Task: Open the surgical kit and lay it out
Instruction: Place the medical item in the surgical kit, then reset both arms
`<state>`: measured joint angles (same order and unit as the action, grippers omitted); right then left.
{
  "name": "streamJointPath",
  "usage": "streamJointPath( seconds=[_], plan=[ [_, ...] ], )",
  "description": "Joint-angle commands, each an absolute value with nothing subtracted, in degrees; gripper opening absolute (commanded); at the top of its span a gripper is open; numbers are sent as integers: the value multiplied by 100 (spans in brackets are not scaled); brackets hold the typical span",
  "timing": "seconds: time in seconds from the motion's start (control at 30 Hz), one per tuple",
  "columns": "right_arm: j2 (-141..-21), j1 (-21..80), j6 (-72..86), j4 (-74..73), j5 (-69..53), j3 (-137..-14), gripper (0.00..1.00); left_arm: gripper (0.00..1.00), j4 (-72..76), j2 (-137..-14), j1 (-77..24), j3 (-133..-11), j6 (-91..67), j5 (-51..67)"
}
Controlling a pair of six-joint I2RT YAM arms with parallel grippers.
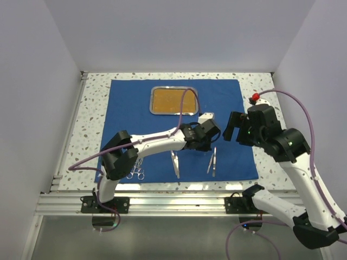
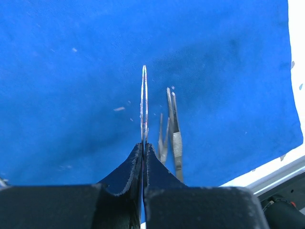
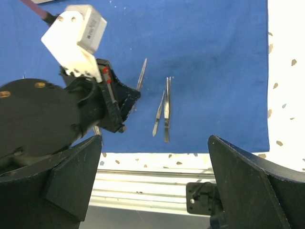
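Note:
The royal-blue cloth [image 1: 130,108] lies spread flat, with the steel tray [image 1: 153,101] and its orange-brown inside at its far middle. Scissors [image 1: 135,173], forceps [image 1: 175,163] and tweezers [image 1: 212,162] lie along the cloth's near edge. My left gripper [image 2: 144,145] hangs above the cloth just left of the tweezers [image 2: 175,131], shut on a slim silver instrument [image 2: 144,102] seen edge-on. The right wrist view shows that instrument [image 3: 142,72] sticking out of the left gripper [image 3: 134,95]. To its right my right gripper [image 1: 232,128] is open and holds nothing.
Speckled tabletop [image 1: 260,157] borders the cloth on the right and the near side. An aluminium rail [image 1: 179,203] runs along the near edge. White walls close in the left, the right and the back. A purple cable [image 1: 187,100] arcs over the tray.

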<state>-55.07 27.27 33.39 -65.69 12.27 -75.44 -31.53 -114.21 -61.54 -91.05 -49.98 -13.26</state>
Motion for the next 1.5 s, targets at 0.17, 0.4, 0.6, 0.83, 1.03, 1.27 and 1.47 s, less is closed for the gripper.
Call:
streamJointPath(
  seconds=[0.17,0.4,0.6,0.83,1.03,1.27,1.47],
  plan=[
    [-4870,2716,3270,-7470,1028,-7655,98,0,-3261,-11856,-6925,-9105,-6081,-2013],
    [-4474,2707,3243,-7857,923,-7691,98,8,-3550,-12094,-7286,-9290,-6557,-2083],
    [-4193,2716,3261,-7928,756,-7568,98,94,-4094,-11936,-7523,-9614,-6583,-2407],
    [-4069,2716,3217,-7480,361,-7471,98,99,-5236,-10979,-7576,-9808,-6619,-3355],
    [-4078,2716,3138,-6935,316,-7260,99,99,-5905,-9881,-7602,-9870,-6004,-4146],
    [-3833,2716,2698,-5760,18,-7418,98,99,-6275,-7467,-7682,-9203,-5239,-4921],
    [-3911,2716,2848,-5520,123,-7479,98,99,-6433,-5970,-7682,-8790,-5080,-5238]
  ],
)
